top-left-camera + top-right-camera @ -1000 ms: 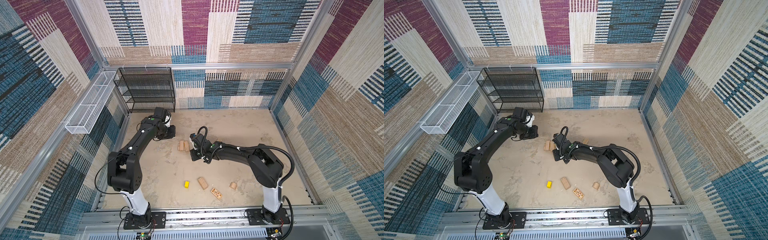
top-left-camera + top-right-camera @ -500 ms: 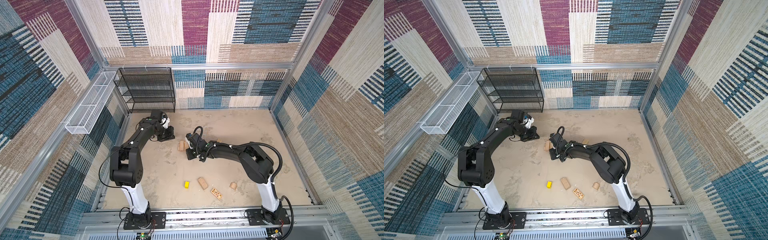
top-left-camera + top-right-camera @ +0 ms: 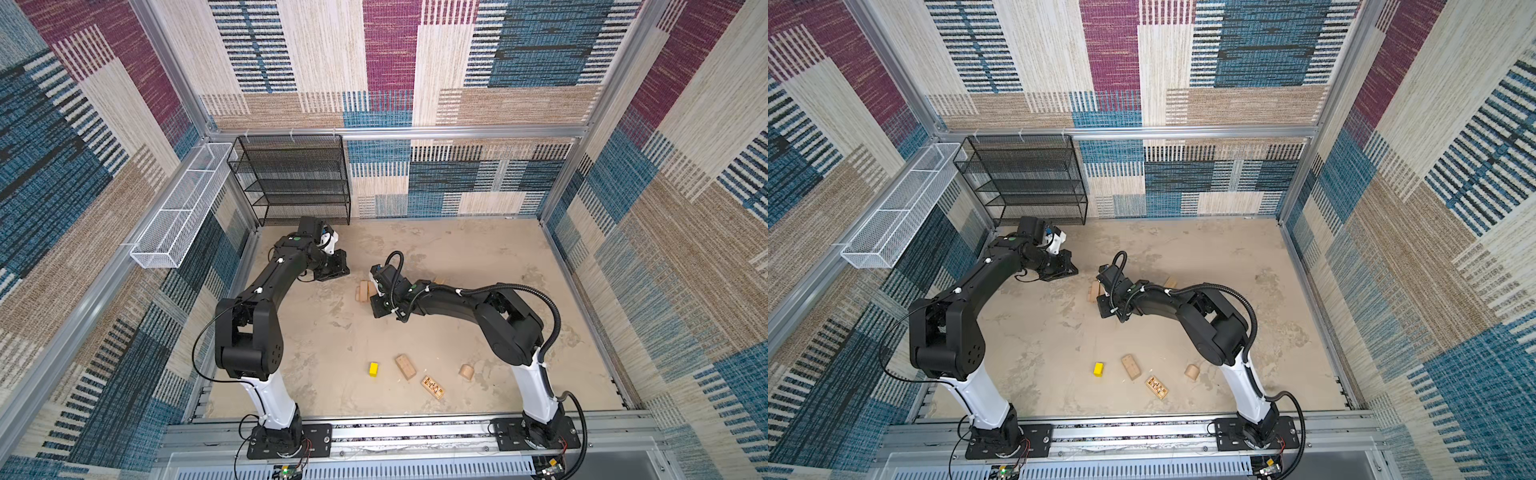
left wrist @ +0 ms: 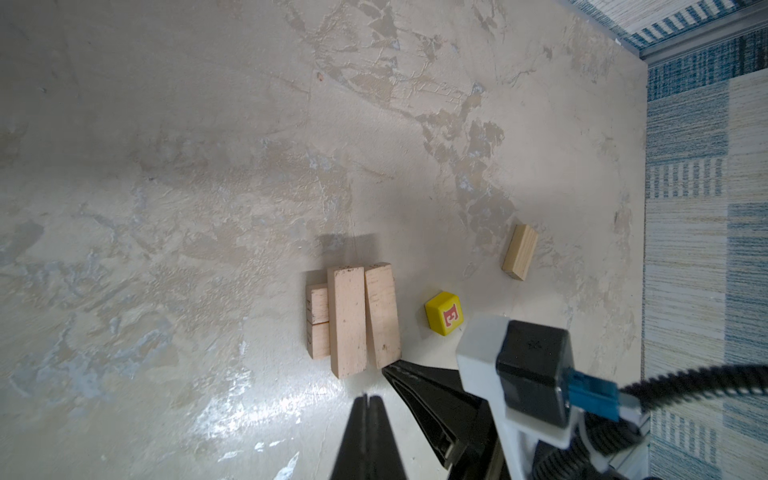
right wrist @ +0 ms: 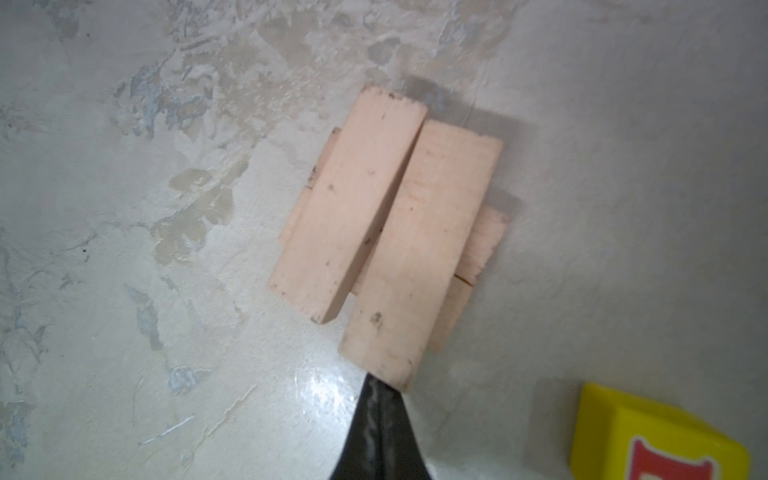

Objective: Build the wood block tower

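Note:
The tower (image 4: 353,320) is a low stack of tan wood blocks near the floor's middle, two long oblongs lying side by side on shorter ones (image 5: 382,232); both top views show it (image 3: 362,291) (image 3: 1093,293). My right gripper (image 5: 376,384) is shut and empty, its tip touching the end of one upper oblong (image 5: 419,257). My left gripper (image 4: 365,398) is shut and empty, a short way from the stack. A yellow block with a red letter (image 4: 444,318) sits beside the stack, and a small tan block (image 4: 519,257) lies farther off.
Near the front edge lie a yellow block (image 3: 373,369), a tan oblong (image 3: 405,366), a dark-patterned block (image 3: 432,387) and a rounded tan piece (image 3: 466,372). A black wire shelf (image 3: 291,178) stands at the back left, and a white wire basket (image 3: 178,208) hangs on the left wall.
My right gripper has slid left up against the stack. The left arm and its gripper have hardly moved.

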### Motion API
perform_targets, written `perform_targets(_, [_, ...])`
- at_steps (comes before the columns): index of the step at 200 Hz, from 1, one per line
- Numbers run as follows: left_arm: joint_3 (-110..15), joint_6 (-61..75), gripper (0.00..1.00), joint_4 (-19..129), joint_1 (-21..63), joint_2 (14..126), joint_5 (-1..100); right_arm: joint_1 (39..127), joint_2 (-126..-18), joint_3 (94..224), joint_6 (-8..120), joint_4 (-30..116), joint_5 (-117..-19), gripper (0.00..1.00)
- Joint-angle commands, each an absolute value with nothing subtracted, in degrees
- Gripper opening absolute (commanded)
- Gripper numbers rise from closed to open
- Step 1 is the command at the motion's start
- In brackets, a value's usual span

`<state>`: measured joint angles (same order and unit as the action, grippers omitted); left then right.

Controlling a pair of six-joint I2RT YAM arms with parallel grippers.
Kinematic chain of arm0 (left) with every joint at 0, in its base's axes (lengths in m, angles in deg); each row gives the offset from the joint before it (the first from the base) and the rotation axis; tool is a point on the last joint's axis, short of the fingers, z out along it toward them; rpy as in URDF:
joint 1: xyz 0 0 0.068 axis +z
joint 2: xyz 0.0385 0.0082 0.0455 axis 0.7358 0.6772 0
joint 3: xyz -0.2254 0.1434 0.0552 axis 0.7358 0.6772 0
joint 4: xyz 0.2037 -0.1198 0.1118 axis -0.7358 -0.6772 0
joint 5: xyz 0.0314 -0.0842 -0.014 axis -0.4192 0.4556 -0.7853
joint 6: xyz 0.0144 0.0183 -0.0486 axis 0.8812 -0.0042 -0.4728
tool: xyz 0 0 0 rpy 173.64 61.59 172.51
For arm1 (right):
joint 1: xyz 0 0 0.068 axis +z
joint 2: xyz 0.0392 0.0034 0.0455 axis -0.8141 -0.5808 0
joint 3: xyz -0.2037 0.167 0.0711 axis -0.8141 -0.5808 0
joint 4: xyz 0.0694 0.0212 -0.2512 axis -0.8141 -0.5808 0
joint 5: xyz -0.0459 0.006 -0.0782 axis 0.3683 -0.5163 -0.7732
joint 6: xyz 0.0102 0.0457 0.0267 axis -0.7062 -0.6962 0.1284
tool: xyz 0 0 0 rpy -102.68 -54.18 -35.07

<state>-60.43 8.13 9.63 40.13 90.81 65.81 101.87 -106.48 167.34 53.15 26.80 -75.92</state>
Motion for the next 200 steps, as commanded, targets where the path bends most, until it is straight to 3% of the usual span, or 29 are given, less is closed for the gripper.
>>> perform_targets(1, [-60.28,7.37,0.00,10.39,40.17,90.38,65.94,101.84,-106.60,167.86,52.41,26.91,-76.38,0.00])
perform_targets(115, [-60.24,7.94,0.00,10.39,40.26,89.82,65.75,101.93,-105.07,167.93,53.40,26.77,-73.83,0.00])
perform_targets(144, [-59.51,8.76,0.06,10.32,40.26,89.47,63.97,101.86,-100.24,164.48,52.67,29.43,-75.42,0.00])
perform_targets(200, [-60.15,7.12,0.02,10.32,41.39,94.03,69.05,98.07,-98.77,162.62,48.54,30.15,-77.13,0.02])
